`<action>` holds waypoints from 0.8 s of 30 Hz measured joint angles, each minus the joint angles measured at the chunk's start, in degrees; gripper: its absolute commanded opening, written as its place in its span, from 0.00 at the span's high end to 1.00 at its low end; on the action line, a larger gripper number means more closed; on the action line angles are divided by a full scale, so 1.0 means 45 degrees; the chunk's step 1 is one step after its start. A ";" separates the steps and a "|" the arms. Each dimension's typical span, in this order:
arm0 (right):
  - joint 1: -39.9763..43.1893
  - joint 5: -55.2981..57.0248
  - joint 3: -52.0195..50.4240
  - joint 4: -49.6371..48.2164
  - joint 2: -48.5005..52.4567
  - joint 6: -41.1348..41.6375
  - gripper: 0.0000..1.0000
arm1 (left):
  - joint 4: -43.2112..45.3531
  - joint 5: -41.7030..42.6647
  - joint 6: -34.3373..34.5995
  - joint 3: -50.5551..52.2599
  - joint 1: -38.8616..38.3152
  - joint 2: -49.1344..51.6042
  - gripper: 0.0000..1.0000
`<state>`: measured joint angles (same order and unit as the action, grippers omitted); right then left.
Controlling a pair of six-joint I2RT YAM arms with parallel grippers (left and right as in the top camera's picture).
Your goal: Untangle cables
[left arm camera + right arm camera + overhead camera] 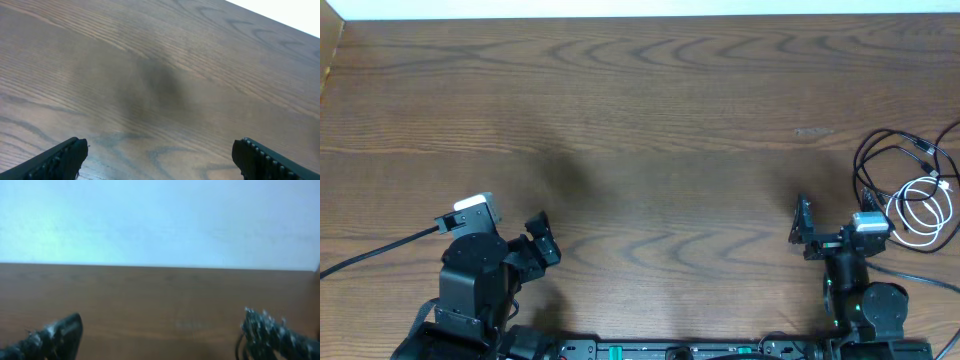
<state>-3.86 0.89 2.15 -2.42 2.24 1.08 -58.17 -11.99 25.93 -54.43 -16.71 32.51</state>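
The cables lie tangled at the right edge of the wooden table: black cords looped around a white coil with small plug ends. My right gripper is open and empty, left of the bundle and apart from it; in the right wrist view only a thin black strand shows by the right finger. My left gripper is open and empty at the near left, far from the cables; its wrist view shows only bare wood between the jaws.
The table is brown wood with a pale wall behind its far edge. A thick black arm wire trails off left from the left arm. The arm bases stand along the near edge.
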 measured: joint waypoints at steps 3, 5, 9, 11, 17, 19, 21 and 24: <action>0.0000 0.0015 -0.0311 -0.0350 -0.0160 0.0000 0.01 | 0.0010 0.0000 0.0000 0.0000 0.0000 0.0000 0.03; 0.0024 0.0049 -0.0355 -0.0359 -0.0204 -0.0005 0.01 | 0.0010 0.0000 0.0000 0.0000 0.0000 0.0000 0.03; 0.0058 0.0112 -0.0355 -0.0301 -0.0316 -0.0005 0.01 | 0.0010 0.0000 0.0000 0.0000 0.0000 0.0000 0.03; 0.0049 0.0141 -0.0355 0.0068 -0.0340 0.0000 0.01 | 0.0010 0.0000 0.0000 0.0000 0.0000 0.0000 0.03; 0.0005 0.0146 -0.0379 0.1428 -0.0350 -0.0005 0.01 | 0.0015 0.0000 0.0000 0.0000 0.0000 0.0000 0.03; 0.0005 0.0146 -0.0379 0.1433 -0.0350 0.0000 0.01 | 0.0010 0.0000 0.0000 0.0000 0.0000 0.0000 0.03; 0.0005 0.0146 -0.0379 0.1433 -0.0345 0.0000 0.01 | 0.0010 0.0000 0.0000 0.0000 0.0000 0.0000 0.03; 0.0005 0.0146 -0.0384 0.1219 -0.0345 0.0000 0.01 | 0.0010 0.0000 0.0000 0.0000 0.0000 0.0000 0.03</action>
<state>-3.84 1.54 0.43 3.07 0.69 1.08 -58.13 -11.99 25.93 -54.43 -16.71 32.51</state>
